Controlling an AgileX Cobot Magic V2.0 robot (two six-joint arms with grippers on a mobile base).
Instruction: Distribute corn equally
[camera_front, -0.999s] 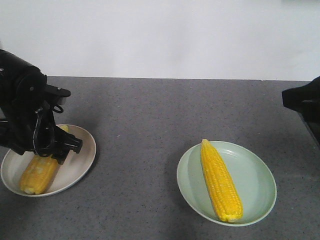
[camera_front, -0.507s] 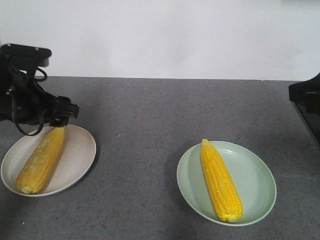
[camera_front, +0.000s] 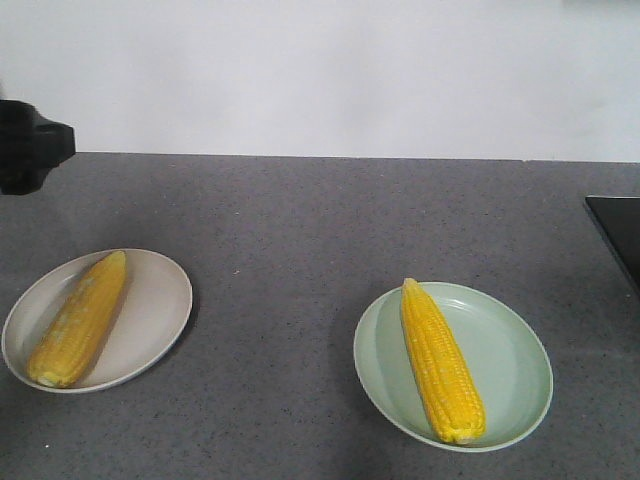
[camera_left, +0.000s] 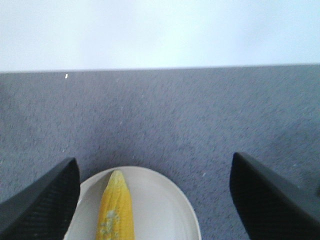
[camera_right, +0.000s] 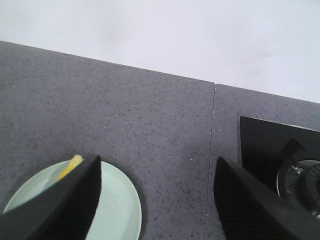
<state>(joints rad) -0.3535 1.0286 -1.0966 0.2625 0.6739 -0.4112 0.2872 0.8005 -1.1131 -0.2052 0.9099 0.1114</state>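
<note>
1 corn cob lies tip-far on the beige plate, another on the green plate. Both tools, left and right, gape empty.

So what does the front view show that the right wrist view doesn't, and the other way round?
Only the front view shows the beige plate with its corn cob, and the whole cob on the green plate. Only the right wrist view shows the open right gripper and a pot standing on a black panel. Both show the grey countertop, the white wall, and the green plate, though the wrist view catches just that cob's tip.
</note>
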